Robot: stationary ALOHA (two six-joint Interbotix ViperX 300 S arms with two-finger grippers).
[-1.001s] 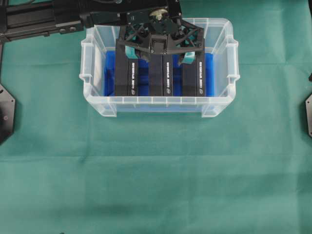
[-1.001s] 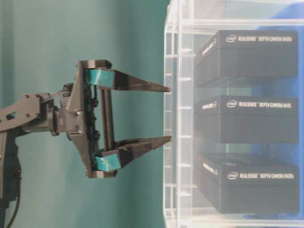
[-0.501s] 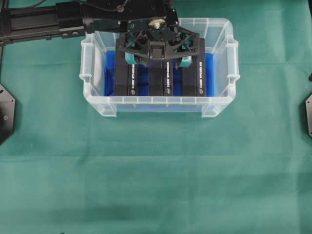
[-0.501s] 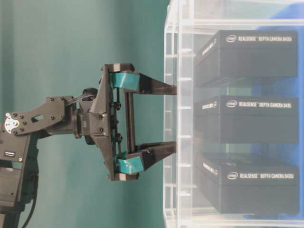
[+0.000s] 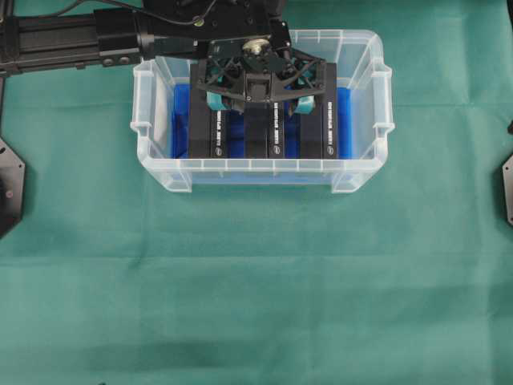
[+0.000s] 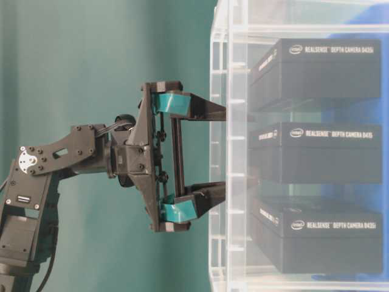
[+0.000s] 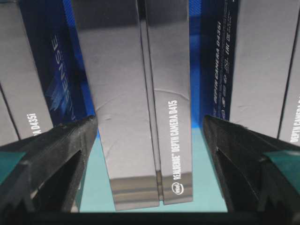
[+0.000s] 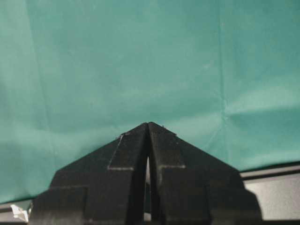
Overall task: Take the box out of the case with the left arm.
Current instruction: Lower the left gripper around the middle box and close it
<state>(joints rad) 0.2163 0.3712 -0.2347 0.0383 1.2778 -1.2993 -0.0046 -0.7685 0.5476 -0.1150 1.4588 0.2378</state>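
The clear case [image 5: 256, 165] stands at the back of the green cloth, its floor lined blue. Three black boxes stand on edge in it: left [image 5: 208, 132], middle [image 5: 268, 138], right [image 5: 322, 128]. My left gripper [image 5: 260, 108] hangs open inside the case, astride the middle box [image 7: 140, 117]. One of its fingers [image 7: 56, 154] is on each side of that box, with a gap on both sides. In the table-level view the gripper [image 6: 223, 149] reaches past the case wall [image 6: 219, 243] toward the middle box [image 6: 316, 152]. My right gripper [image 8: 148, 125] is shut and holds nothing, above bare cloth.
The left arm [image 5: 72, 38] stretches in from the top left, over the case's back rim. Black base plates sit at the left edge [image 5: 10, 184] and right edge [image 5: 506, 188] of the green cloth [image 5: 256, 289].
The left gripper has come down into the case, its open fingers sliding down either side of the middle box. The boxes and the case have not moved.
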